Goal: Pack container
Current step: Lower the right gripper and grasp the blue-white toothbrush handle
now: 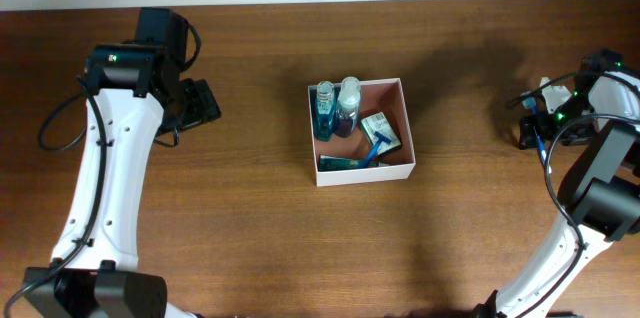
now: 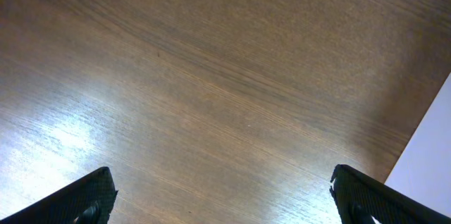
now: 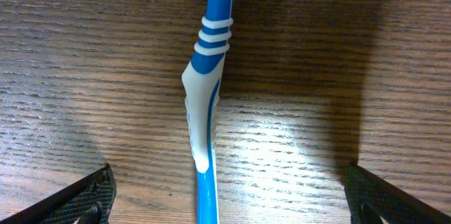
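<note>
The container (image 1: 404,118) is a square white-walled box with a pinkish-brown inside at the table's middle. It holds two blue bottles (image 1: 325,108), a small green-and-white box (image 1: 378,126), a blue razor-like item (image 1: 376,149) and a teal tube (image 1: 340,162). My right gripper (image 1: 528,132) is at the far right, open, low over the table. A blue-and-white toothbrush (image 3: 210,69) lies flat between its fingers (image 3: 229,192), untouched. My left gripper (image 1: 203,103) is at the upper left, open and empty over bare wood (image 2: 222,189).
The container's white side shows at the right of the left wrist view (image 2: 423,146). Cables (image 1: 548,168) hang by the right arm. Bare brown wood surrounds the container.
</note>
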Robot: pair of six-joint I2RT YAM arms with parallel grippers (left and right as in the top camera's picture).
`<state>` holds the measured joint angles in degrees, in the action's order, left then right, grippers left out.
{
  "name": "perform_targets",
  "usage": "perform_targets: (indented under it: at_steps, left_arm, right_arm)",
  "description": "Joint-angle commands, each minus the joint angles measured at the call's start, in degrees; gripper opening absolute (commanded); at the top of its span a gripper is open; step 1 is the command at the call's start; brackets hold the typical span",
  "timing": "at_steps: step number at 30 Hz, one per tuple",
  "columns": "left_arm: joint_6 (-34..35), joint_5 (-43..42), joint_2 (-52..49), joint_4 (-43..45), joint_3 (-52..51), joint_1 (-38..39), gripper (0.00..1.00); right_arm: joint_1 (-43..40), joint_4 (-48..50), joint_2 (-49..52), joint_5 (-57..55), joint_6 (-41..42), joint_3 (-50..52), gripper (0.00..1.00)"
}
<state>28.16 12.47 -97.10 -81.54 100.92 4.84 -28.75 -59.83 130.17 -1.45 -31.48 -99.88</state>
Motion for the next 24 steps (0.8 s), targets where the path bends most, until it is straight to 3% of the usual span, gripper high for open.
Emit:
perform_targets:
  at_steps: [1,7,9,14,22,24]
  left_arm:
    - [0.5,0.4,-0.4,0.1,-0.2,-0.1,0.99]
    - [0.5,0.4,-0.4,0.1,-0.2,-0.1,0.99]
    - [0.5,0.4,-0.4,0.1,-0.2,-0.1,0.99]
    - [0.5,0.4,-0.4,0.1,-0.2,-0.1,0.99]
    - [0.5,0.4,-0.4,0.1,-0.2,-0.1,0.99]
    - [0.5,0.4,-0.4,0.1,-0.2,-0.1,0.99]
  right_arm:
    - [-0.3,1.0,1.5,-0.8,0.2,2.5,0.99]
    - [-0.2,1.2,1.5,-0.7,0.2,2.5,0.97]
    - [-0.2,1.2,1.5,-0.8,0.2,2.4,0.91]
    - [-0.2,1.1,1.5,-0.7,0.4,2.4,0.61]
    - [-0.2,0.2,1.4,-0.7,3.8,0.2,0.22]
    - [-0.2,-0.4,1.4,-0.7,4.9,-1.0,0.18]
